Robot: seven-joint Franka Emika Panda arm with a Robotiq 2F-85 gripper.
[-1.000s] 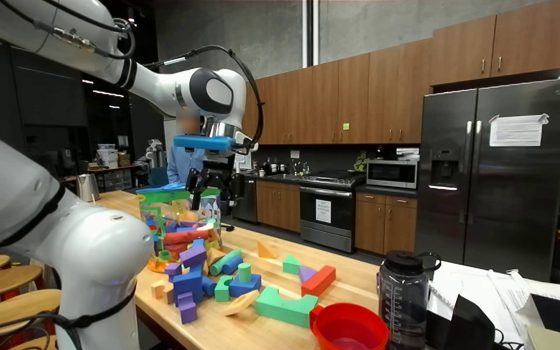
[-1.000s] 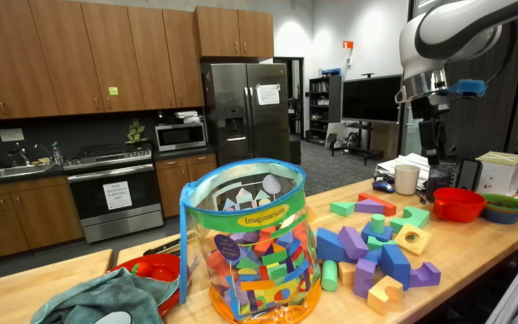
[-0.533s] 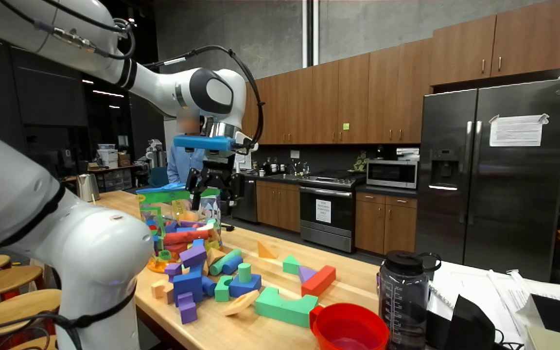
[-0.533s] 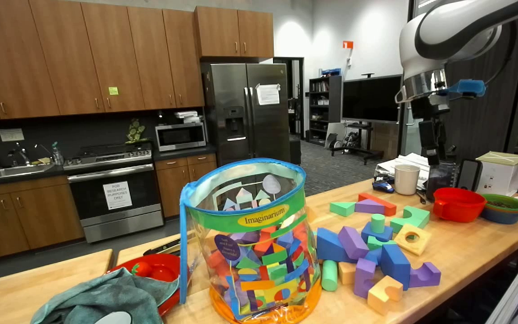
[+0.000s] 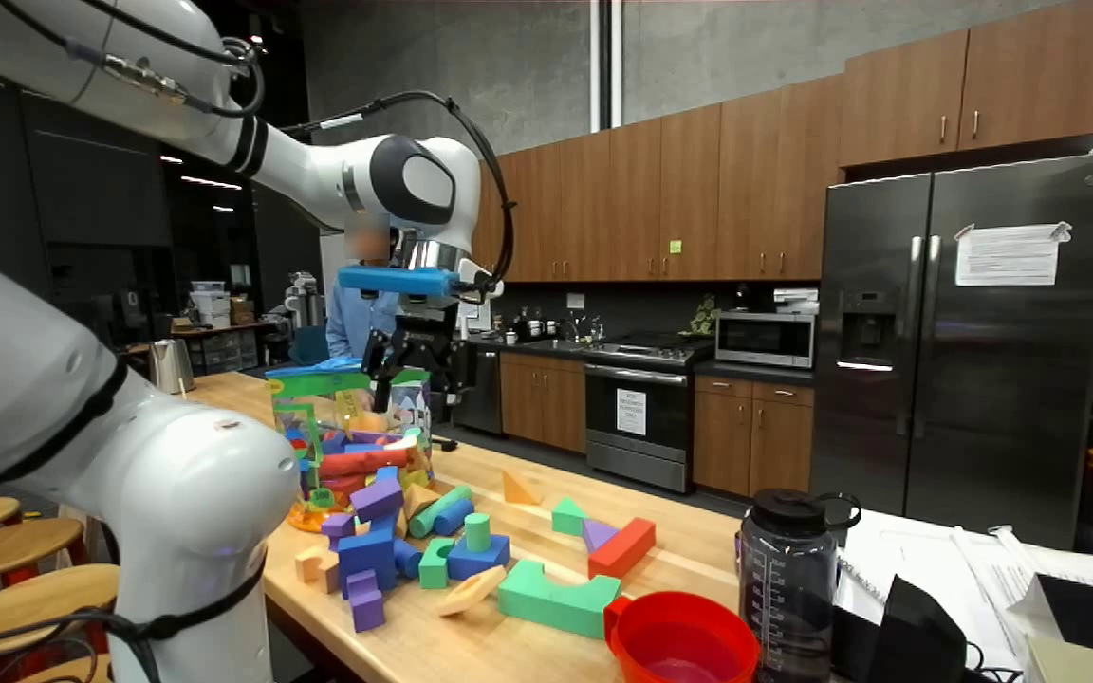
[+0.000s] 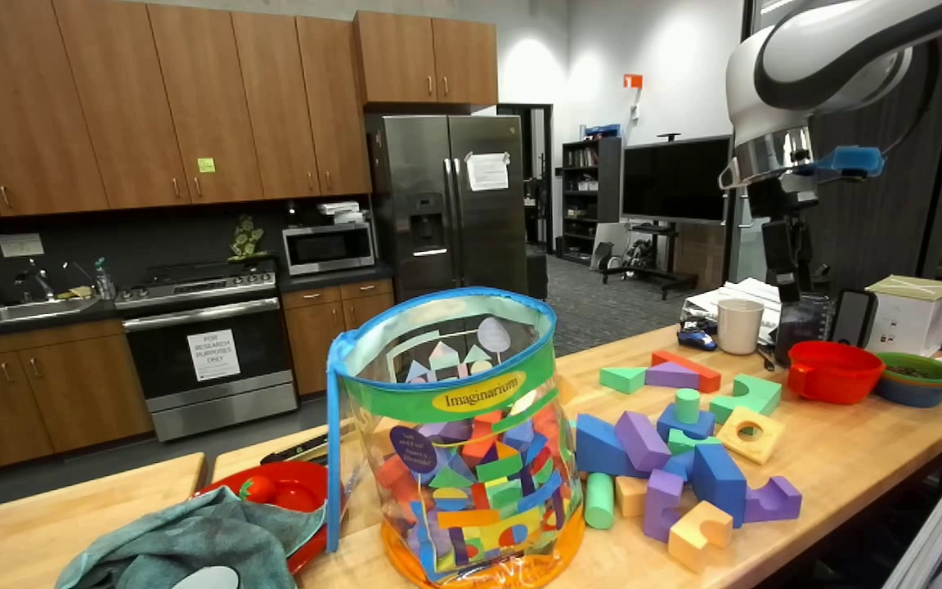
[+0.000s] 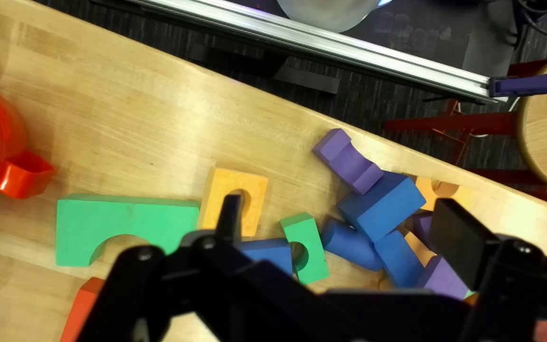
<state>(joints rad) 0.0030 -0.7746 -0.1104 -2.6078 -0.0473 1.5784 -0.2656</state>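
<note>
My gripper (image 7: 344, 228) hangs above the wooden table, its fingers spread wide with nothing between them. In both exterior views the gripper (image 5: 419, 391) (image 6: 787, 282) is well clear of the blocks. Below it in the wrist view lie a blue block (image 7: 390, 209), a blue cylinder (image 7: 352, 247), a small green block with a round cut-out (image 7: 315, 247) and a purple arch (image 7: 349, 161). A finger partly covers a yellow-orange block with a hole (image 7: 220, 187); beside that is a long green arch (image 7: 159, 218). A clear bag (image 6: 389, 401) full of coloured blocks stands beside the loose pile.
A red cup (image 5: 684, 640) and a dark water bottle (image 5: 787, 588) stand near the long green arch. Beyond are stacked bowls (image 6: 917, 380) and a white mug (image 6: 739, 325). A red plate (image 6: 303, 487) and a grey-green cloth (image 6: 185, 536) lie by the bag.
</note>
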